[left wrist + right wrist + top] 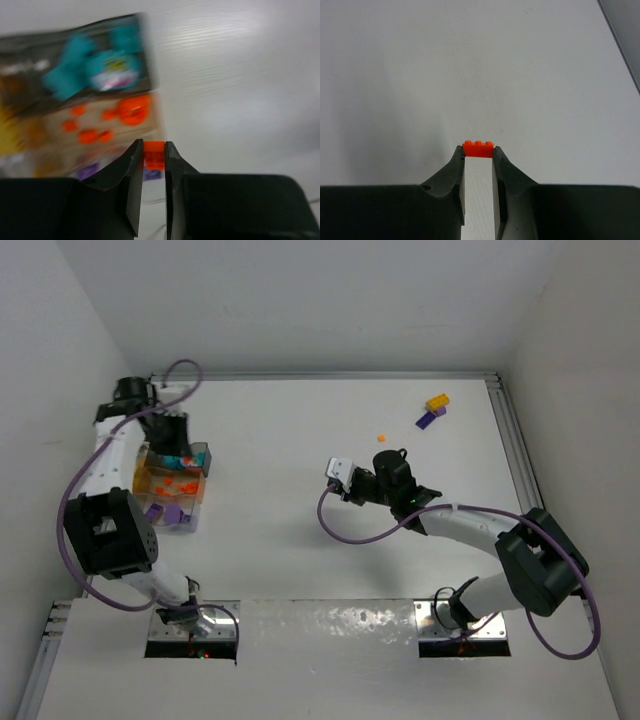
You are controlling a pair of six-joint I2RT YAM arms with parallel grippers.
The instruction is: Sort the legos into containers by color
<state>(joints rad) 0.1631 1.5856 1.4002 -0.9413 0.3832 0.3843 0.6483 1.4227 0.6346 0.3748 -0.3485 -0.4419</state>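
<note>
Walls of white stand around a smooth white table, and on its left side sits a clear plastic tray with blue-green, orange and purple bricks in their own boxes. The left arm reaches far along the left edge, and its left gripper, over the tray, pinches a small orange brick. The right arm bends toward the middle and its right gripper squeezes a three-bump orange brick, while a yellow brick, a purple brick and a tiny orange bit lie far right.
</note>
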